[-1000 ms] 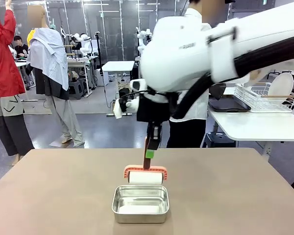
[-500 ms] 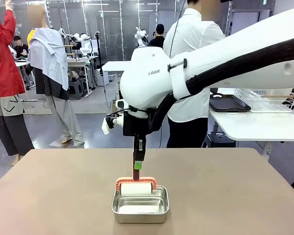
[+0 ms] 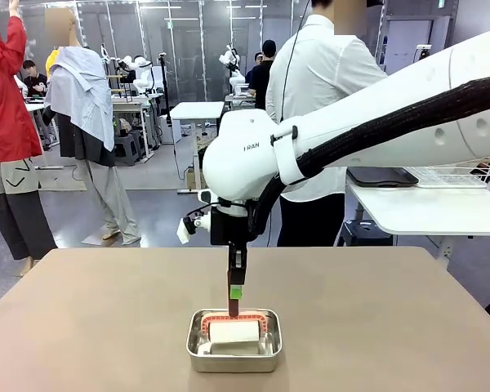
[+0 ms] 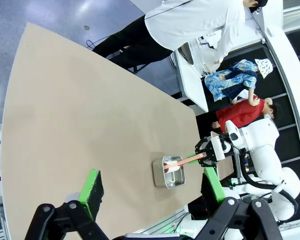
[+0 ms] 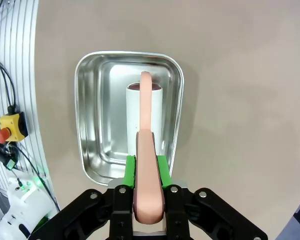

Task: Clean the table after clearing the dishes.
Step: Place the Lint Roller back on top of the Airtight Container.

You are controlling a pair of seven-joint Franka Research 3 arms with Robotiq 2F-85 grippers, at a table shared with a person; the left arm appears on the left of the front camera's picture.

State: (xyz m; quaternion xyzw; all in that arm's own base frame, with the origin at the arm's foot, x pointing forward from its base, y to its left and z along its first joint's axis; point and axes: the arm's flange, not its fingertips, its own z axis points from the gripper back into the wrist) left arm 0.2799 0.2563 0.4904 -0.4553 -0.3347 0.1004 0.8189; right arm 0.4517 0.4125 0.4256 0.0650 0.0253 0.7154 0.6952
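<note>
My right gripper [image 3: 235, 291] reaches in from the right and is shut on the pink handle of a lint roller [image 5: 146, 150]. Its white roll [image 3: 235, 331] sits down inside a small steel pan [image 3: 198, 347] on the taupe table [image 3: 392, 327]. In the right wrist view the green pads clamp the handle on both sides, and the roll [image 5: 132, 115] lies along the pan's floor. My left gripper [image 4: 151, 182] hangs high over the table [image 4: 65, 125], open, with nothing between its fingers. From there the pan [image 4: 160, 177] and roller look small. The dishes are out of view.
A person in a white shirt [image 3: 327, 98] stands at the table's far edge. Behind on the right, a white side table [image 3: 425, 208] carries a dark tray [image 3: 382, 176] and a wire rack [image 3: 461, 173]. Bare tabletop surrounds the pan on all sides.
My right arm has come down and nearer, taking the roller from above the pan's far rim down into the pan. The left gripper stays open.
</note>
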